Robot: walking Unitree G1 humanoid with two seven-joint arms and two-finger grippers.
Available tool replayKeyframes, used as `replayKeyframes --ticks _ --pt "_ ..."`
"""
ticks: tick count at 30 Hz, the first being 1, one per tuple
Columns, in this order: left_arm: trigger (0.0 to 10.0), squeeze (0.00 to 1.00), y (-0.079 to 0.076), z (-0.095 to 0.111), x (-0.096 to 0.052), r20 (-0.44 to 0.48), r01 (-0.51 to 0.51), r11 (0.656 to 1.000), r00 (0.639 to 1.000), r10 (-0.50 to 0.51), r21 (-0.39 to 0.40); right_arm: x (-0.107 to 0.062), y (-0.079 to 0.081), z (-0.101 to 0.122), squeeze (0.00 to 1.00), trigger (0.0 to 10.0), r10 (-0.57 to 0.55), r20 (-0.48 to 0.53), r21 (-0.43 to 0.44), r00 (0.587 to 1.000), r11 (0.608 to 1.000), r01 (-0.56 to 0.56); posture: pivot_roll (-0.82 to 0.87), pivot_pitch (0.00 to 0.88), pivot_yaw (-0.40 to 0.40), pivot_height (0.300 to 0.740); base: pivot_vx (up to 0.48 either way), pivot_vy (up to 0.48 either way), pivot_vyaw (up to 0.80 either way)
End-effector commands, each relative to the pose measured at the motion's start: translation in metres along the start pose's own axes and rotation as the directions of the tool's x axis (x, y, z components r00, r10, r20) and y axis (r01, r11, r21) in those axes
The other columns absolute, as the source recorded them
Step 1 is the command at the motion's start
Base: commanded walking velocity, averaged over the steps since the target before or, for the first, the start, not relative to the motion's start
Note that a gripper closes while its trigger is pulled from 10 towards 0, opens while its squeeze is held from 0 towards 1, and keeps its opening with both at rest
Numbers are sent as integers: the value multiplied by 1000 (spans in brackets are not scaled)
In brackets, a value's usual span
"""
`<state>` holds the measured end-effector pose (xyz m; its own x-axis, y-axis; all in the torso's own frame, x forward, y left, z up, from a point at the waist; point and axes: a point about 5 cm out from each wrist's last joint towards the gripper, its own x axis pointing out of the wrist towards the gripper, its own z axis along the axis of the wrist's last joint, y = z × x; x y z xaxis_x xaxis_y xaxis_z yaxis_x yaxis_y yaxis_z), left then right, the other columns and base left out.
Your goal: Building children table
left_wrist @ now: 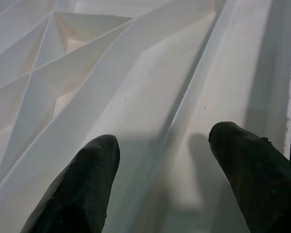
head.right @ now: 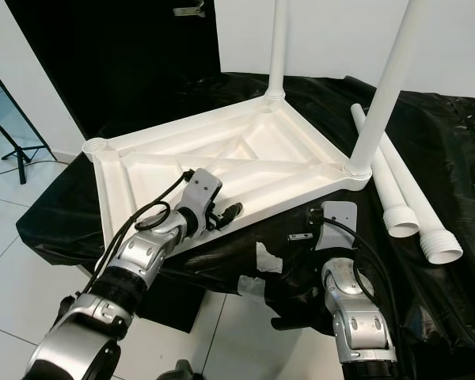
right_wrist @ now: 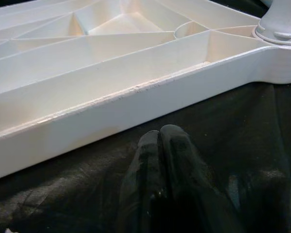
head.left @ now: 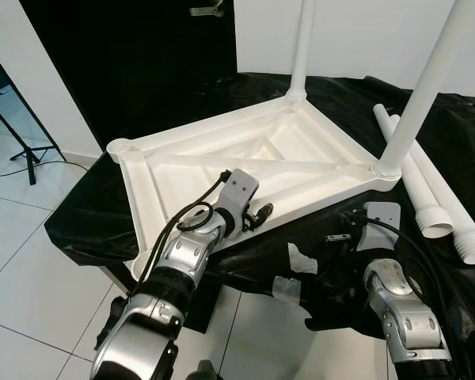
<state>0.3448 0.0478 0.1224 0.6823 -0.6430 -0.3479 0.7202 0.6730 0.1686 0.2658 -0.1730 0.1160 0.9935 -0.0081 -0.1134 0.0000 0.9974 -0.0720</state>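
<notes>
The tabletop point(head.left: 245, 170) lies upside down on the black-draped worktop point(head.left: 87, 218), the open left pincer point(left_wrist: 160, 160) over its near edge. Two legs point(head.left: 416, 95) stand fitted; two legs point(head.left: 443, 206) lie loose at right, so I judge it half built. The right pincer point(right_wrist: 160, 145) is closed, empty, just before the rim.

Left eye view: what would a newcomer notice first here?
A white tabletop lies upside down on black sheeting, with two white legs already standing in its far and right corners. Two loose legs lie to its right. The left claw hovers open over the ribbed underside, and the right claw is shut near the rim.
</notes>
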Motion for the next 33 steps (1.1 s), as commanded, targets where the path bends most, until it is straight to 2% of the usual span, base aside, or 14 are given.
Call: replayKeyframes --ticks 1,4,6,10,11,14,17,21,23,25,27,28,29,33 --pt "10000 0 -12 -27 1 -166 150 989 975 -148 0 1 1 1 0 10000 -2 -6 9 1000 1000 2 125 0 36 740 0 0 0" --pt "10000 0 -12 -30 2 -211 160 987 965 -153 16 1 2 1 0 10000 -2 -6 10 1000 1000 2 125 0 36 740 0 0 0" --pt "10000 0 -14 -37 3 -299 199 979 938 -178 41 3 2 2 0 10000 -1 -5 11 1000 1000 2 125 0 37 740 0 0 0" --pt "10000 0 -16 -40 2 -335 230 972 920 -202 48 4 1 3 0 10000 -4 0 10 1000 1000 4 122 0 43 740 0 0 0" --pt "0 0 -22 -46 2 -379 276 960 895 -236 54 4 -2 5 0 10000 -19 4 16 1000 1000 19 112 0 50 740 0 0 0" --pt "0 0 -22 -46 2 -379 276 960 895 -236 54 4 -2 5 0 10000 -19 4 16 1000 1000 19 112 0 50 740 0 0 0" --pt "0 0 -35 -57 3 -438 348 936 850 -292 50 3 -4 5 0 10000 -39 7 24 999 999 39 102 0 53 740 0 0 0" --pt "0 0 -50 -60 7 -440 380 925 832 -339 4 1 -4 5 0 10000 -42 6 25 999 999 42 103 0 51 740 0 0 0" --pt "0 0 -50 -60 7 -440 380 925 832 -339 4 1 -4 5 0 10000 -42 6 25 999 999 42 103 0 51 740 0 0 0" --pt "0 0 -56 -59 10 -425 374 926 833 -354 -39 2 -4 6 0 10000 -41 6 25 999 999 41 104 0 48 740 0 0 0" --pt "0 0 -69 -52 18 -371 318 931 855 -363 -179 3 -5 8 0 10000 -43 10 23 999 999 42 105 0 46 740 0 0 0" --pt "0 0 -69 -52 18 -371 318 931 855 -363 -179 3 -5 8 0 10000 -43 10 23 999 999 42 105 0 46 740 0 0 0" --pt "0 0 -73 -49 22 -349 283 928 867 -356 -244 3 -5 8 0 10000 -43 11 23 999 999 43 105 0 46 740 0 0 0" --pt "0 0 -77 -47 26 -326 221 919 886 -329 -326 4 -5 9 0 10000 -43 12 23 999 999 43 104 0 48 740 0 0 0"
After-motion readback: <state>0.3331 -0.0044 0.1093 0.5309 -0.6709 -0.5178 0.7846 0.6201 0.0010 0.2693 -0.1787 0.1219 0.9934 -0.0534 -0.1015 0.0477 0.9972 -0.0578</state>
